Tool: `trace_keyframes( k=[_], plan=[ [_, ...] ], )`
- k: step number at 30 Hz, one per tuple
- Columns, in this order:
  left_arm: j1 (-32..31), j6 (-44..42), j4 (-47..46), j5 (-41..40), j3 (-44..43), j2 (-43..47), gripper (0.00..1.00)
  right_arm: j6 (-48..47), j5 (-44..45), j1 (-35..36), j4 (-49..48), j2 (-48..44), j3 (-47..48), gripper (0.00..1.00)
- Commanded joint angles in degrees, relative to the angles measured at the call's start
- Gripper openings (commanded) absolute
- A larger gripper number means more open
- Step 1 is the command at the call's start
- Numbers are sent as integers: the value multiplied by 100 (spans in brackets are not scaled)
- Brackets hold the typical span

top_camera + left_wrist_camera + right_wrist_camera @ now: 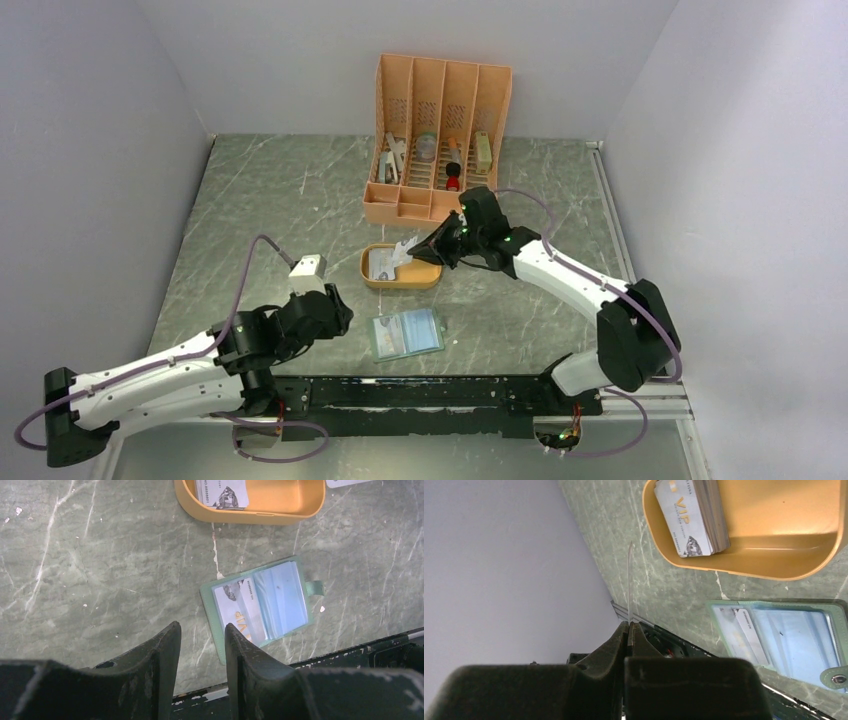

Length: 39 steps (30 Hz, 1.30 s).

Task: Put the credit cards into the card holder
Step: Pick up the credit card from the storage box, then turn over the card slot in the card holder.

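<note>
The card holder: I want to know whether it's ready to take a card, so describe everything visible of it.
The card holder lies open and flat on the marbled table, just nearer the arms than the orange tray and apart from it. Its cover looks like soft grey-green leatherette; inside are clear plastic pockets. One pocket holds a pale card with gold VIP lettering; the other looks empty. A small closing tab with a snap sticks out from one edge.
</note>
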<state>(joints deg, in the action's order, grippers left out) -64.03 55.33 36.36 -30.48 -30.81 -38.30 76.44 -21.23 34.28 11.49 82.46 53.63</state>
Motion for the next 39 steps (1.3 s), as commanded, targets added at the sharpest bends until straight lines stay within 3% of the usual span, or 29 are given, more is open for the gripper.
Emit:
trace_keyframes(
  k=[1,17,20,22,28,32,39],
  plan=[
    [-37,50,-17,11,-51,120,43,-130,-80,-12,-50,-258,-21,0],
    [-32,-317,-615,467,98,60,47,-874,-615,-11,-510,-441,-115,0],
    [-32,-459,-817,623,156,125,50,-1843,-785,-2,-517,-600,12,0],
    [-32,-565,-984,796,206,168,55,-2711,-360,135,-173,-984,46,0],
    [-37,-959,-2226,1854,583,-11,63,-4344,280,596,747,-1969,-845,0],
    [-48,-959,-2693,2159,533,-724,64,-4424,504,809,1112,-2235,-1461,0],
    [-92,-789,-2946,2137,277,-1820,60,-3853,349,815,867,-2505,-2255,0]
  ],
)
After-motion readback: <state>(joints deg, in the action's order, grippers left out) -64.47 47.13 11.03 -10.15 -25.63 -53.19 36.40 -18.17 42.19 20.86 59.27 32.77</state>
